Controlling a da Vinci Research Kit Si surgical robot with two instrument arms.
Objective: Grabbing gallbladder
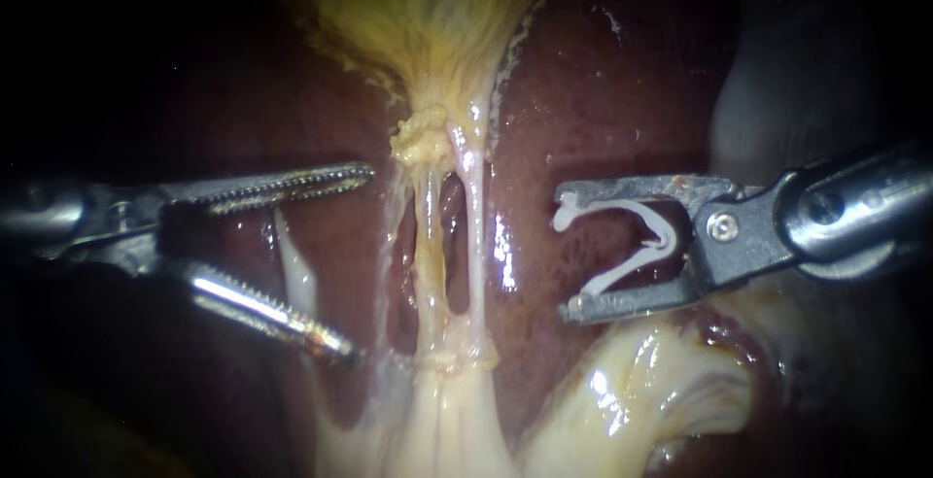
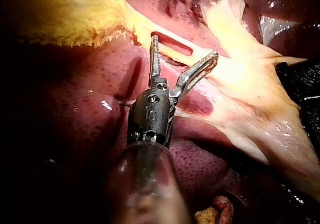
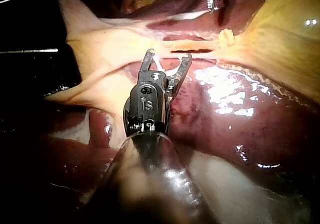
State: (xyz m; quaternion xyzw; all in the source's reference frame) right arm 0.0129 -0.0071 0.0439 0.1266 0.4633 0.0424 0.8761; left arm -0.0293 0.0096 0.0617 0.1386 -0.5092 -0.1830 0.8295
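While the left claw point(image 1: 360, 262) gapes wide and empty beside the tubes point(image 1: 475, 245) and the right claw point(image 1: 562, 253) holds an open clip point(image 1: 669, 240), the gallbladder point(image 1: 428, 21), on the liver point(image 1: 603, 99) above them, looks soft, slick and tearable, best taken near its neck.

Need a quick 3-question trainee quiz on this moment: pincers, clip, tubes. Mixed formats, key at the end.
1. True or false: the left pincer is clamped on the gallbladder.
2. What sits in the right pincer? A) a white clip B) a needle C) nothing
3. Fill in: ___ thin tubes run down from the gallbladder's narrow end in the endoscope view.
Key: 1 false, it stands open beside the tubes and holds nothing; 2 A; 3 two.
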